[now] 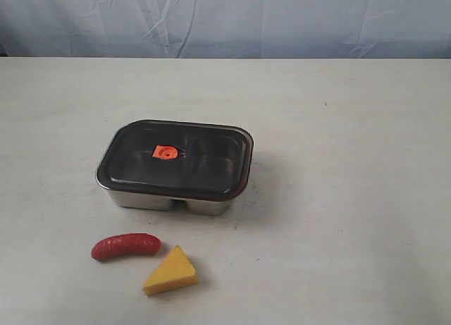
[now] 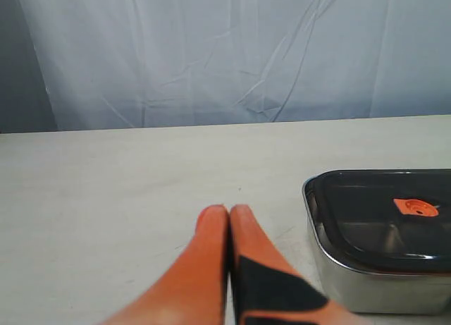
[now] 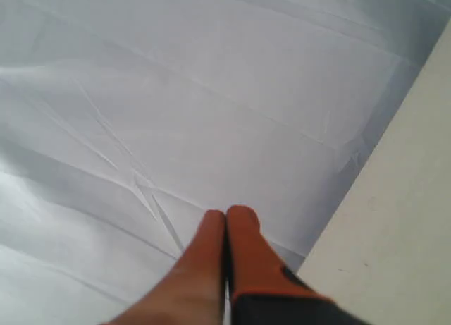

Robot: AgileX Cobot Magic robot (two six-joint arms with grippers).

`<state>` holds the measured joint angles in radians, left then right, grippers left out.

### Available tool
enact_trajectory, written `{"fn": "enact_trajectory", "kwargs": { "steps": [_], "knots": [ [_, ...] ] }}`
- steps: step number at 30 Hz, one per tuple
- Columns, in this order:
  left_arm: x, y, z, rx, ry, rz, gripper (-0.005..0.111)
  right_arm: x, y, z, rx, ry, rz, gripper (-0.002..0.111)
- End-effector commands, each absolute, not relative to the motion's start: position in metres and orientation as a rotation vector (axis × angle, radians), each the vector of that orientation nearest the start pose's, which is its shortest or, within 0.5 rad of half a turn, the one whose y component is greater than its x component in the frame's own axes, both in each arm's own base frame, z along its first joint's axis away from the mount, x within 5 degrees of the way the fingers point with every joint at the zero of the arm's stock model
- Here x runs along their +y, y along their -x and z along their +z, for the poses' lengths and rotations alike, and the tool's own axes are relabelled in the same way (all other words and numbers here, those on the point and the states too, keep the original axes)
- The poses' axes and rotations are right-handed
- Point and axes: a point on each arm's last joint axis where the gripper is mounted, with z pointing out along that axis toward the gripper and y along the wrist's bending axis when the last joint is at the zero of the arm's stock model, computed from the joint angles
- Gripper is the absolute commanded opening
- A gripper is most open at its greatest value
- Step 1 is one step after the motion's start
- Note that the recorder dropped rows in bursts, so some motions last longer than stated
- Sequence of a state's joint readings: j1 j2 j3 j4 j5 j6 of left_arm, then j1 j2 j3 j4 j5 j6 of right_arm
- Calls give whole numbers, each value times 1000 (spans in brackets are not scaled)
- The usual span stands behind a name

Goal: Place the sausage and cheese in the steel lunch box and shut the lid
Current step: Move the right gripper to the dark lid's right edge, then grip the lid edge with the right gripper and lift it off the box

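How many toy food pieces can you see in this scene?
2. The sausage lies on the table before the steel lunch box; the cheese sits just right of it. The dark lid could hide others inside.

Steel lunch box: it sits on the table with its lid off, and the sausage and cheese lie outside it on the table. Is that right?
Not quite. The lid is on the steel lunch box, covering it, as the exterior view shows. The rest holds: the sausage and cheese lie outside it on the table.
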<state>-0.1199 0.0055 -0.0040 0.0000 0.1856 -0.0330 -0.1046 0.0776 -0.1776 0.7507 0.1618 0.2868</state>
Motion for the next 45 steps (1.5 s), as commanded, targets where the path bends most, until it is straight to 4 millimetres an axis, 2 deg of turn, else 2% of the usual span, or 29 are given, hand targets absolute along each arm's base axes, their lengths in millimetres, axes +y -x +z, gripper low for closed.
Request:
{"fn": "enact_trajectory", "kwargs": {
  "steps": [1,5,7,9,10,13,14,15,16,18,21,24,26,30,42,45],
  "knots": [
    [-8,-56,197,1665,-73,-137,0,10,-79,298,1579,-569,664,-1],
    [-8,-56,197,1665,-73,-137,0,17,-141,312,1911,-418,664,-1],
    [-8,-56,197,1666,-64,-148,0,26,-172,313,2022,-307,771,-1],
    [-8,-56,197,1666,-59,-156,0,36,-202,303,2093,-157,917,-1],
    [-8,-56,197,1666,-59,-156,0,41,-220,293,2111,-124,1047,-1],
    [-8,-56,197,1666,-59,-156,0,50,-254,261,2124,-65,1300,-1],
    [-8,-56,197,1666,-59,-156,0,57,-265,241,2149,-57,1405,1],
    [-8,-56,197,1666,-59,-156,0,67,-274,219,2181,-31,1503,8],
    [-8,-56,197,1666,-59,-156,0,79,-280,197,2221,-2,1578,20],
    [-8,-56,197,1666,-59,-156,0,103,-289,162,2290,-23,1658,42],
    [-8,-56,197,1666,-59,-156,0,138,-293,129,2369,52,1677,46],
    [-8,-56,197,1666,-59,-156,0,164,-299,116,2433,132,1622,46],
    [-8,-56,197,1666,-58,-157,0,170,-304,114,2450,147,1554,46],
    [-8,-56,197,1666,-58,-157,0,169,-307,115,2447,143,1539,46],
    [-8,-56,197,1666,-58,-157,0,188,-297,112,2488,209,1514,46],
    [-8,-56,197,1666,-58,-157,0,188,-297,112,2488,209,1514,41]
  ]
}}
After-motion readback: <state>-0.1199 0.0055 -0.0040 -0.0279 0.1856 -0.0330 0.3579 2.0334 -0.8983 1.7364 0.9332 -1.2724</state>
